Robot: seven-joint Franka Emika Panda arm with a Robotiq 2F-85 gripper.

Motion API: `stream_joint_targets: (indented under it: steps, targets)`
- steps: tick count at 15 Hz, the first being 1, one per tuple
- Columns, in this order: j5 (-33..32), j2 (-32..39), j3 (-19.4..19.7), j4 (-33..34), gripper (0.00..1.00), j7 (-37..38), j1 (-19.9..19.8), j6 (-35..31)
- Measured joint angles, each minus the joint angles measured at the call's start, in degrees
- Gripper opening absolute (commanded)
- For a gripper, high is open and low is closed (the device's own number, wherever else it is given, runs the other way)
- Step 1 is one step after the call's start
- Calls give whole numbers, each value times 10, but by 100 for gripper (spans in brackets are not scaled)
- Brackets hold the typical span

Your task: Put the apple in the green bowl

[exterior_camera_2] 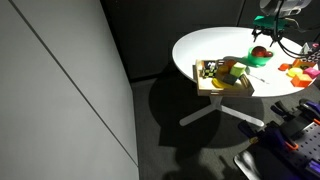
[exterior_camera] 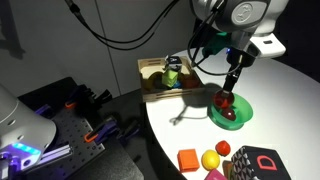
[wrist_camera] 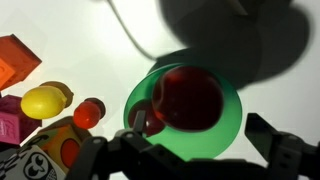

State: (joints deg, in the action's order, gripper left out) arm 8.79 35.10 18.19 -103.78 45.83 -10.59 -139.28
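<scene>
The green bowl [exterior_camera: 241,121] stands on the white round table, and shows in both exterior views [exterior_camera_2: 256,63]. In the wrist view the bowl [wrist_camera: 226,128] lies right under the camera. The apple [exterior_camera: 224,100] is directly below my fingertips at the bowl. In the wrist view it [wrist_camera: 185,98] looks big, dark red and blurred over the bowl's middle. It rests in the bowl. My gripper [exterior_camera: 229,88] points straight down over the bowl. Its fingers [wrist_camera: 198,123] are spread wider than the apple, with a gap on the right side.
A wooden tray [exterior_camera: 148,68] with several toys sits at the table's back. An orange block [wrist_camera: 15,60], a yellow fruit [wrist_camera: 45,100] and a small red-orange round fruit [wrist_camera: 88,112] lie beside the bowl. A black box with a red letter [exterior_camera: 258,163] is at the front edge. A cable's shadow lies beside the bowl.
</scene>
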Motion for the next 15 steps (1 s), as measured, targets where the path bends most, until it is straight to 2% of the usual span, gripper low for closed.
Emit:
stream_joint_targets:
  steps: [6, 15]
  targets:
    - [6, -47, -22, -35, 100, -66, -4, 17]
    - [3, -130, -33, -107, 100, -199, 1, 43]
